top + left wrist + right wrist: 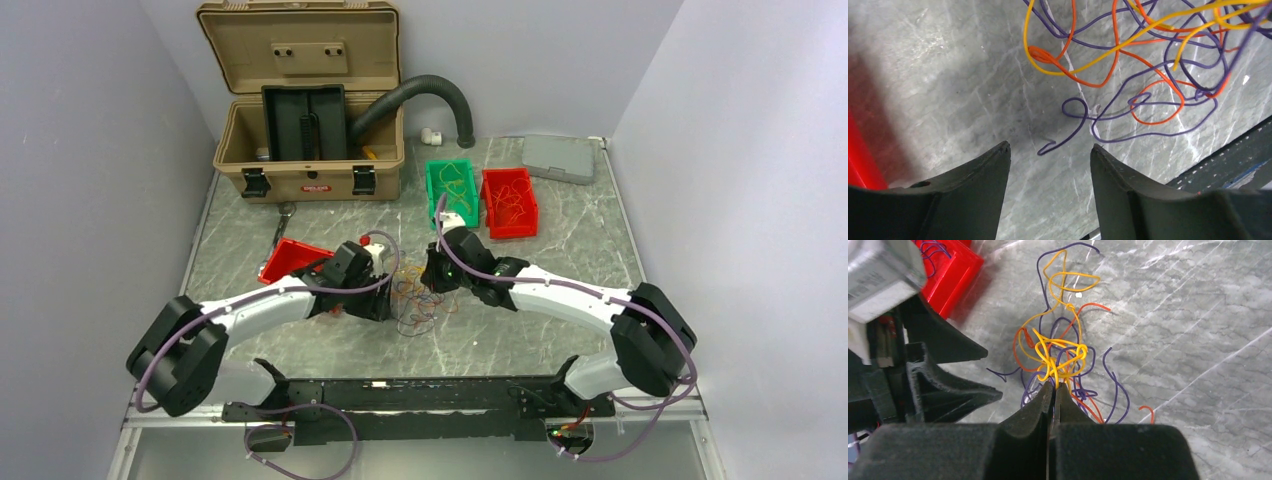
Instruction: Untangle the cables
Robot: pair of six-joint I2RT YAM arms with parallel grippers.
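- Overall, 2 arms reach inward over the marbled grey surface (560, 250), and 3 bins sit on it: 2 red, 1 green.
- At the back left stands 1 tan toolbox (300, 175), lid up, with 1 black hose (425, 92) arching out of it to the right.
- Nearer, the left red bin (285, 262) lies tilted just beside the left arm's wrist; the right wrist view shows purple strands inside it.
- Next, the left hand (1050, 148) hovers low over the surface with its 2 fingers well apart and nothing between them; 1 loose purple end lies just ahead of the gap.
- Between the 2 hands lie the cables (1060, 357), 1 tangle of thin strands in 3 colours: yellow, orange and purple, knotted at the middle, loose loops spreading out.
- At the tangle's back right edge, the right hand (1053, 386) has its 2 fingers pressed together, pinching yellow strands at the tips.
- Further back, the green bin (430, 190) holds yellowish wires, touching the right red bin (530, 200), which holds orange ones.
- Last, 1 flat grey case (558, 158) lies at the back right.
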